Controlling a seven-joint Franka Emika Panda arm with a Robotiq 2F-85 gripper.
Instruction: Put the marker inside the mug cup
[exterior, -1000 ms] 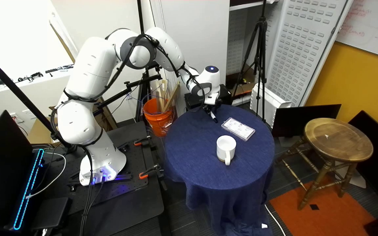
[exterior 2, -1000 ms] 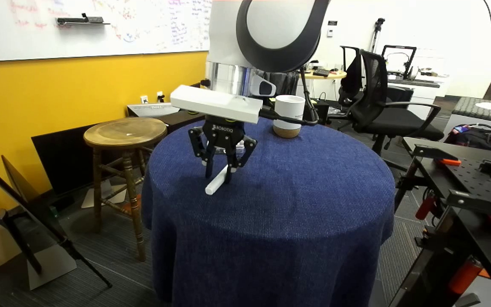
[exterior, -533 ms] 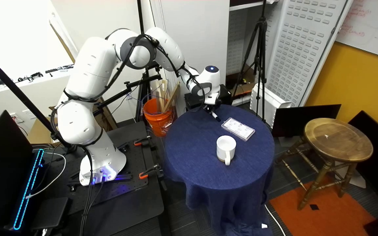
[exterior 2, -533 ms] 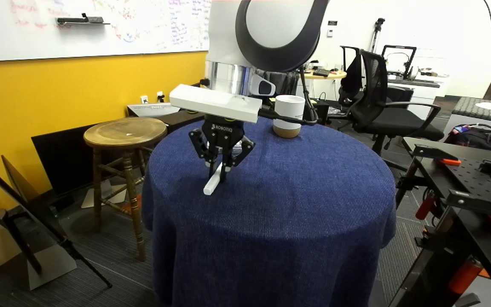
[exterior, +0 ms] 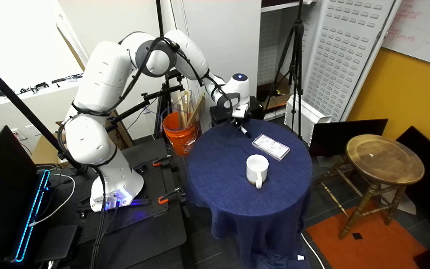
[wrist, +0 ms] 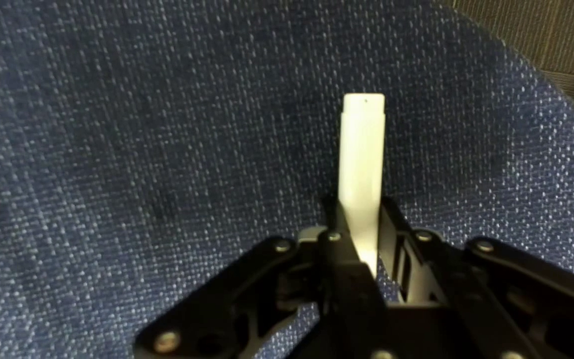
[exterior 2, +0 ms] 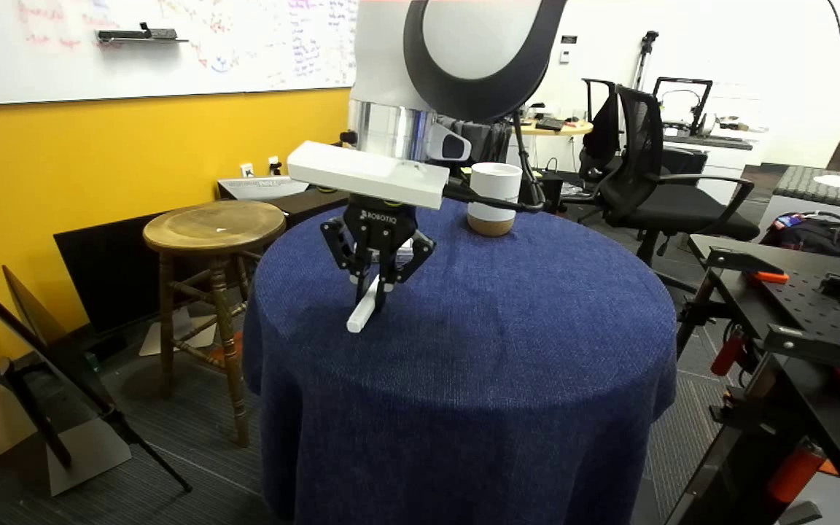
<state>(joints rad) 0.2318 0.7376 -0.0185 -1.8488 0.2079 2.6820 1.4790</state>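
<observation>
Holding the marker (wrist: 361,159) pinched between the fingers (wrist: 391,219), brought in close on opposite sides of the white barrel. Pointing the blunt white end out past the fingers in the wrist view, over dark blue cloth (wrist: 167,149); showing a black end (exterior: 248,135) on the opposite side in an exterior view. Held low over the round table (exterior: 218,179); cannot tell whether resting on the cloth or just clear of it. See the mug (exterior: 253,173) upright on the same table, well apart from the marker, white with a tan base. In an exterior view, find the mug partly crossed by a dark cable (exterior 2: 464,194). Note a flat rectangular case (exterior: 271,147) lying near both mug and marker. Carried at the end of a white robot arm (exterior: 101,76), bent high and reaching down to the table. Farther off, make out a wooden stool (exterior: 385,158), an orange bucket (exterior: 180,140), a black tripod (exterior: 297,30), an office chair (exterior 2: 682,208) and a whiteboard (exterior 2: 63,73) on the wall.
</observation>
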